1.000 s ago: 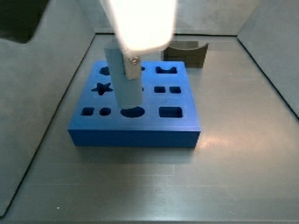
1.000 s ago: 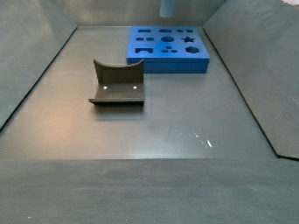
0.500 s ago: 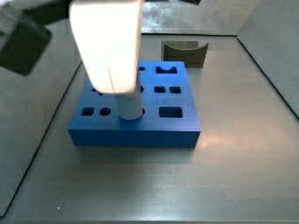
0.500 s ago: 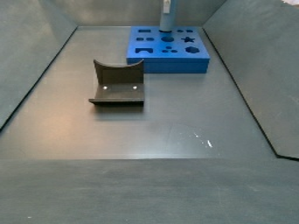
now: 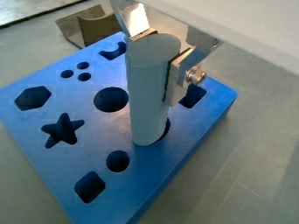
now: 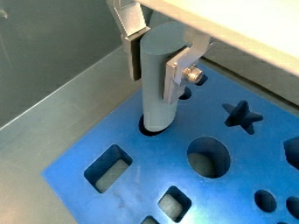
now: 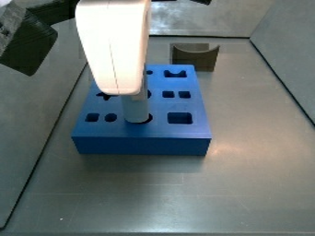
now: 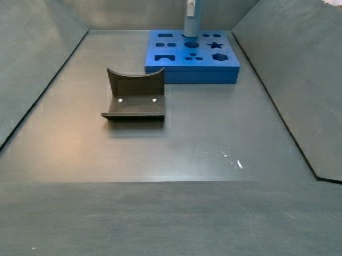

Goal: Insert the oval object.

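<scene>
Insertion step under way: claw pinches the oval object upright, its lower end still just above a hole of the blue block toward the tabletop's far edge; next, probably press down, then release.

Blue block lies flat on the grey floor, its top face cut with shaped holes: a star, a hexagon, a round hole and several small rectangular ones. The fixture stands upright on the floor well apart from the block, not touching it; a side view shows its curved notch in the top edge. Grey walls enclose the floor around the block.
</scene>
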Controlling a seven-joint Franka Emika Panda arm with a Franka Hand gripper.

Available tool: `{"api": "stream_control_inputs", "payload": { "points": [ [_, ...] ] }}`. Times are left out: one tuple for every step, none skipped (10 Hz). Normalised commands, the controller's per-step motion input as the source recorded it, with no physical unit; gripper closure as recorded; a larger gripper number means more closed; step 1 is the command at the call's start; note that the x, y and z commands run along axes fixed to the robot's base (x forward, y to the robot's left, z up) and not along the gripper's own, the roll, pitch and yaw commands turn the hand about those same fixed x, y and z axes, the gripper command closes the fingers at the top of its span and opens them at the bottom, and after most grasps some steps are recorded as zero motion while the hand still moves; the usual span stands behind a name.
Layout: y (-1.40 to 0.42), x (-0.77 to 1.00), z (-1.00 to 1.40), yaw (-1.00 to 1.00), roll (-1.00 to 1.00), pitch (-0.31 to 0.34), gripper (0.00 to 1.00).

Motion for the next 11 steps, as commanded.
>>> {"api": "stream_control_inputs", "payload": {
  "points": [
    [-0.06, 0.29, -0.48, -0.43, 0.00, 0.000, 1.00],
    [0.00, 0.17, -0.49, -0.39, 0.05, 0.000, 1.00],
    [0.00, 0.10, -0.53, -0.34, 0.03, 0.000, 1.00],
    [0.00, 0.01, -0.42, -0.23, 0.06, 0.000, 1.00],
    [0.00, 0.00, -0.24, -0.08, 0.05, 0.000, 1.00],
    [0.00, 0.00, -0.28, -0.01, 0.01, 0.000, 1.00],
    [0.00, 0.01, -0.35, 0.00, 0.00, -0.027, 1.00],
    [0.00, 0.05, -0.26, 0.00, 0.00, -0.009, 1.00],
    [0.04, 0.01, -0.41, 0.00, -0.04, -0.046, 1.00],
    [0.00, 0.00, -0.14, 0.00, -0.07, -0.020, 1.00],
    [0.00, 0.00, -0.06, 0.00, -0.06, 0.000, 1.00]
  ]
}}
